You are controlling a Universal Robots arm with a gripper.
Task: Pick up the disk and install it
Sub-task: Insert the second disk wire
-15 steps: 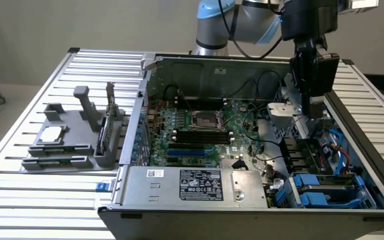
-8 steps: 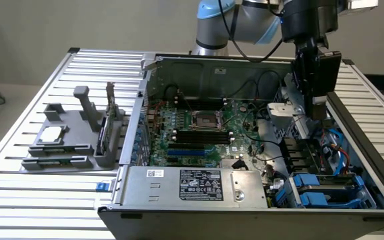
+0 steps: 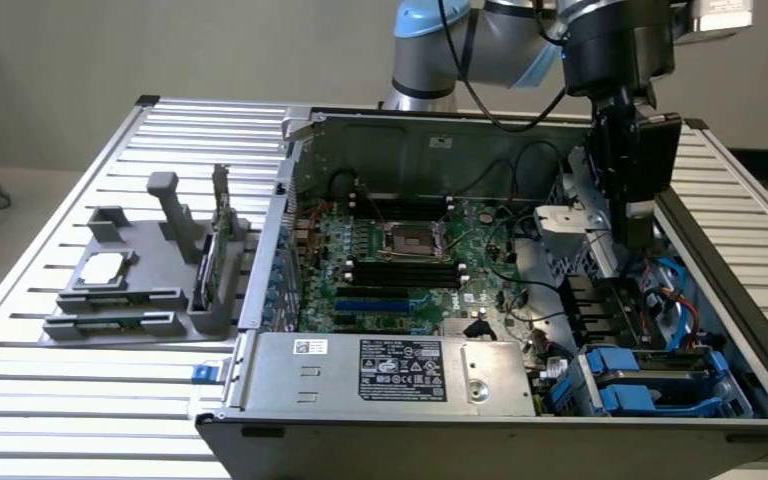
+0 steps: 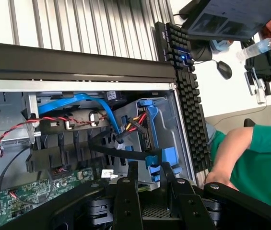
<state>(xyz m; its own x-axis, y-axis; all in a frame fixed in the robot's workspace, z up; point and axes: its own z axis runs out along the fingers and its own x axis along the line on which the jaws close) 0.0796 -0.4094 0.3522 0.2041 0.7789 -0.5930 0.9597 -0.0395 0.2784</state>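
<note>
Nothing sits between my fingertips in the wrist view, with only the bright blue and grey parts of the drive bay visible beyond them. My gripper is partly open and empty. In the exterior view the gripper hangs tilted over the open computer case, at its side on the exterior view's right. It is just above the wall of black slots. The drive bay, with blue fittings and blue and black cables, lies straight beyond my fingertips.
A motherboard and a grey labelled power-supply box fill the case. A grey parts holder with a small silver chip stands on the slatted table at the exterior view's left. Beyond the table are a keyboard and a person's green sleeve.
</note>
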